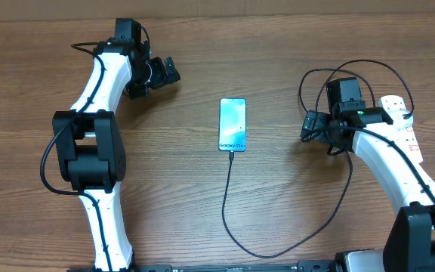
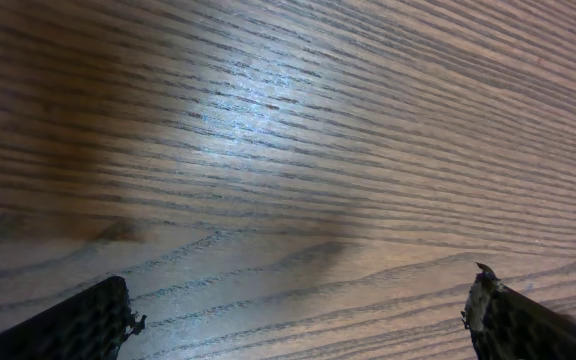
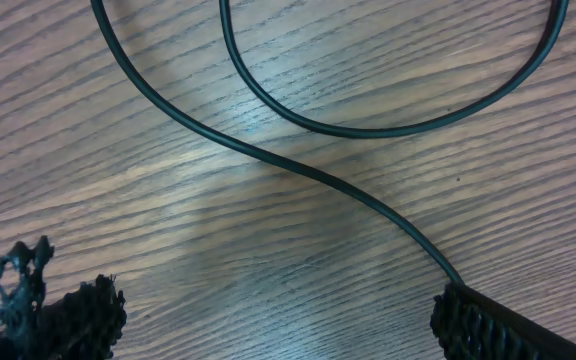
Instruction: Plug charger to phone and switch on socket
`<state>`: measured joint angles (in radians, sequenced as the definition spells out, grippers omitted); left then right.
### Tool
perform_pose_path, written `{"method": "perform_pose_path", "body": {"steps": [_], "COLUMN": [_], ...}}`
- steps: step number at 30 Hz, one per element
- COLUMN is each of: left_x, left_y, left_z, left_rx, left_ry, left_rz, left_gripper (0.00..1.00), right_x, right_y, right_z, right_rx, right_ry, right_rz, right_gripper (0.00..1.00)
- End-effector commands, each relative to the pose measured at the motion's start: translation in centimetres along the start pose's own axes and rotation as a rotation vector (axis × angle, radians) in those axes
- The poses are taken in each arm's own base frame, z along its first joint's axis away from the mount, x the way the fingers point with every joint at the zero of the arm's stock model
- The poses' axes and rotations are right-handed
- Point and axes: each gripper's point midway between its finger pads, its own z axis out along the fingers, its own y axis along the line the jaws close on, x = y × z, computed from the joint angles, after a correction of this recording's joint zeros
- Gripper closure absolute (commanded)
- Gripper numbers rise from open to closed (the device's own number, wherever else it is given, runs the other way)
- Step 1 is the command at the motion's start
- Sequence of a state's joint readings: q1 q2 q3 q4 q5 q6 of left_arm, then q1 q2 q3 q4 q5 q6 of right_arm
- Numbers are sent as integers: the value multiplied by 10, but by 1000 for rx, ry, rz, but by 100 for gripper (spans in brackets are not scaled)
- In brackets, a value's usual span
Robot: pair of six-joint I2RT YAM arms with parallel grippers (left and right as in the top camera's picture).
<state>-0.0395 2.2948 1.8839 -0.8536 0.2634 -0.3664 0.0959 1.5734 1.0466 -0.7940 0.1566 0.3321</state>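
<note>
The phone [image 1: 232, 124] lies flat in the middle of the table, its turquoise screen up. The charger [image 1: 236, 227], a thin black cable, has its tip at the phone's near edge and loops right and up behind my right arm; two strands of it show in the right wrist view [image 3: 298, 170]. The socket [image 1: 400, 121], a white power strip, lies at the far right, partly hidden by my right arm. My right gripper [image 1: 309, 126] is open and empty, just left of the socket. My left gripper [image 1: 165, 74] is open and empty, far left of the phone.
The thin black cable [image 1: 410, 102] curls by the socket. The left wrist view shows only bare wood [image 2: 288, 150] between my open fingers. The table's far edge runs along the top of the overhead view.
</note>
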Motion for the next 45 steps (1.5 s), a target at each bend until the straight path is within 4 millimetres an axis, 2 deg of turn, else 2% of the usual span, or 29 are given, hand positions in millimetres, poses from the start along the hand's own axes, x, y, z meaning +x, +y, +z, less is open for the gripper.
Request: {"method": "perform_pose_path", "body": {"steps": [1, 11, 14, 17, 20, 24, 25, 33, 39, 45], "left_x": [-4, -4, -8, -14, -19, -21, -21, -14, -4, 1], "left_y": [-6, -7, -13, -28, -46, -70, -76, -96, -105, -107], "left_z": [-11, -13, -25, -53, -89, -143, -162, -249, -293, -312], "left_rx": [0, 1, 11, 35, 67, 112, 127, 192, 225, 239], "left_ry": [-25, -29, -54, -108, -177, -278, -314, -474, -557, -591], "left_rz": [16, 19, 27, 51, 80, 120, 130, 174, 196, 205], "left_gripper": [0, 0, 0, 0, 0, 0, 0, 0, 0, 0], "right_x": [-4, -4, -4, -4, -4, -4, -4, -4, -4, -4], "right_y": [0, 0, 0, 0, 0, 0, 0, 0, 0, 0], "right_z": [-8, -8, -8, -8, -8, -8, -8, -8, -8, -8], "right_rx": [-12, -12, -12, -12, -12, -12, -12, -12, -12, -12], "right_ry": [-27, -27, -27, -27, -27, -27, -27, -27, -27, -27], "right_rz": [-3, -3, -3, -3, -3, -3, -3, -3, -3, -3], "right_gripper": [0, 0, 0, 0, 0, 0, 0, 0, 0, 0]}}
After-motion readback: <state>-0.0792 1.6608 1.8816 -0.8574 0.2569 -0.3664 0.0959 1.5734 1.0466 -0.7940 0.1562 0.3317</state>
